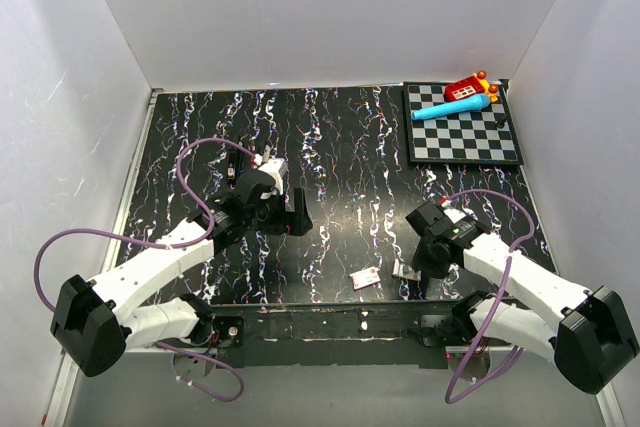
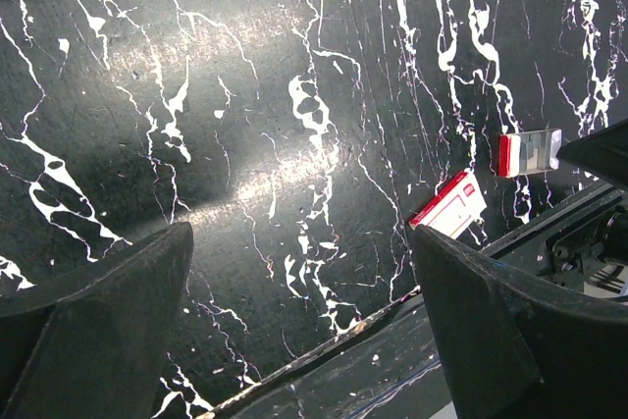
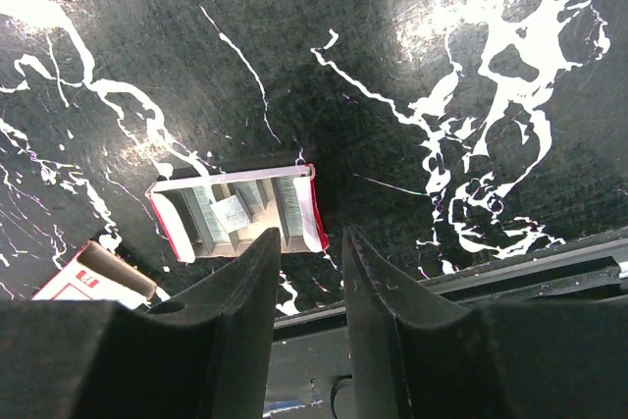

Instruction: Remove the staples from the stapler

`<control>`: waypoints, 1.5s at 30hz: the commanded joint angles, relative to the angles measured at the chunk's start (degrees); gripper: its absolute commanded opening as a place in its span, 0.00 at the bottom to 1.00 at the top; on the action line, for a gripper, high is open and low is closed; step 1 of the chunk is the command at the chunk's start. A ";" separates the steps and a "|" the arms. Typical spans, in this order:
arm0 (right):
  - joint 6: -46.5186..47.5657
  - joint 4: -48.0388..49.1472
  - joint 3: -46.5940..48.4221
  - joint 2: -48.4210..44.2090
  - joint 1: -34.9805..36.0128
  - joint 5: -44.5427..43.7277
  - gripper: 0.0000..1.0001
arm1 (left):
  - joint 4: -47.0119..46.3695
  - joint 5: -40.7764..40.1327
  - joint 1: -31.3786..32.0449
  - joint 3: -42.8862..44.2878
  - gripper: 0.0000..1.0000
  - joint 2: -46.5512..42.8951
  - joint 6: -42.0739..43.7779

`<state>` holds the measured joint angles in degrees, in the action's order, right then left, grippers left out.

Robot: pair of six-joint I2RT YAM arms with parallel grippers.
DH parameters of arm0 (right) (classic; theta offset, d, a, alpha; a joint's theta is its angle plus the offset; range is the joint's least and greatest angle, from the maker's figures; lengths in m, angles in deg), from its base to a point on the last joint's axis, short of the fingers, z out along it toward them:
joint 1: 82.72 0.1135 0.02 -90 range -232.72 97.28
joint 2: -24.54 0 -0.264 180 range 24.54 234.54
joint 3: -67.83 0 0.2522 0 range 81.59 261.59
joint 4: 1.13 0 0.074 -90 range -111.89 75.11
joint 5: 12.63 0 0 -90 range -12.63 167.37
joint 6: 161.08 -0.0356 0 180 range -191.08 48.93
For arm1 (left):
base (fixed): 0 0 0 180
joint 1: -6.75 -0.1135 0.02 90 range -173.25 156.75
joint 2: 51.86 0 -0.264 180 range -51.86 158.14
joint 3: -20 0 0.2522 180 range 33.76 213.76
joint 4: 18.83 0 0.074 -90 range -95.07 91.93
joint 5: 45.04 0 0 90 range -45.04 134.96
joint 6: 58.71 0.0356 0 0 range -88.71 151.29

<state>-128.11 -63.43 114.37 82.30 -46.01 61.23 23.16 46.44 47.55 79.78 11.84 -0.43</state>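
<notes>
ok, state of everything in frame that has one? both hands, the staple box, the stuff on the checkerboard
left hand: wide open, empty.
right hand: almost shut, thin gap, gripping nothing, over the staple tray.
staple tray: slid out of its sleeve, open side up, staple strips inside.
sleeve: lying flat beside the tray, not touching it.
checkerboard: lying flat at the far right corner.
blue toy: on its side on the checkerboard.
</notes>
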 commanded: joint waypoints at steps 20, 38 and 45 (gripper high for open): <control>0.61 2.92 -0.17 3.24 -0.41 1.29 0.42 | -0.89 -0.68 0.60 -1.37 0.96 -1.65 -0.44; 1.66 1.69 0.97 5.43 -0.32 0.85 0.39 | -0.90 -0.68 0.51 -1.46 0.97 -1.56 -0.53; 2.28 1.86 1.50 6.40 -0.32 0.94 0.37 | -0.89 -0.68 0.60 -1.28 0.97 -1.39 -0.44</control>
<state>-126.32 -61.04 114.37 88.09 -46.03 62.57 22.92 46.44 47.83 78.36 11.62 -0.87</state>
